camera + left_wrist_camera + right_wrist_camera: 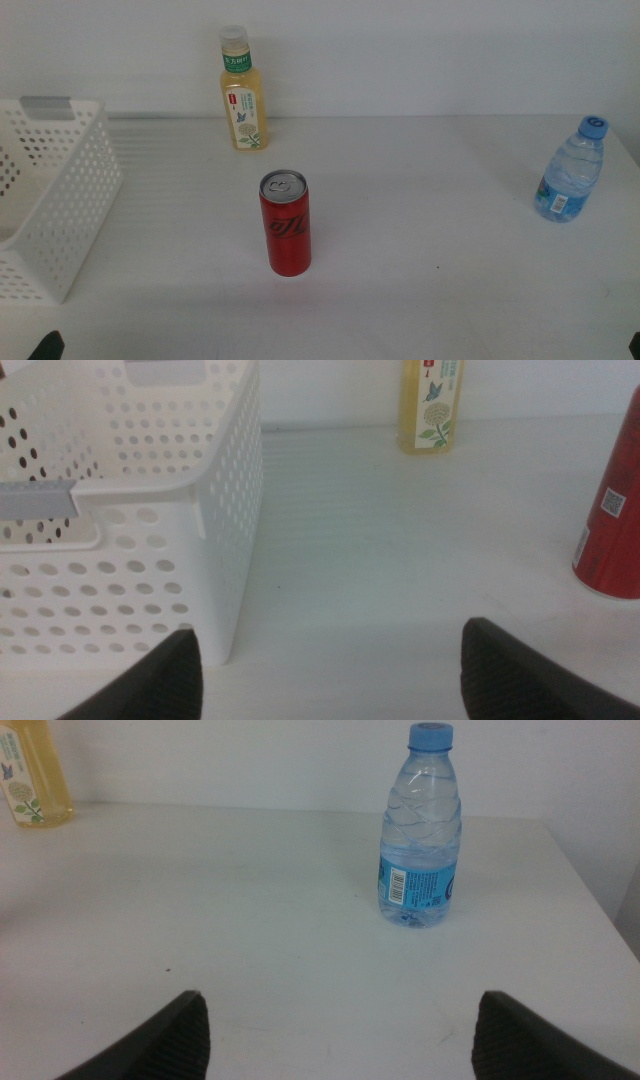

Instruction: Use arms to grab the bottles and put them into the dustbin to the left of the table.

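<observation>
Right now, nothing picked up yet. Three drinks standing upright on the table (420, 260), well apart from each other: red can (285, 223) in the middle, yellow bottle (241, 91) at the far edge by the wall, water bottle (571, 170) over on the right side. Probably spaced out like that so each one can be grabbed alone, with no bumping.

White basket (60, 195) sitting at the left side of the table, open on top, nothing seen inside it.

Left gripper (330, 660) low at the near edge, spread wide, holding nothing, looking at the basket just beside it and the can off to one side. Right gripper (340, 1030) low too, spread wide, holding nothing, facing the water bottle.

Nothing standing between the right gripper and the water bottle. Basket wall close to the left gripper, so maybe something to bump.
</observation>
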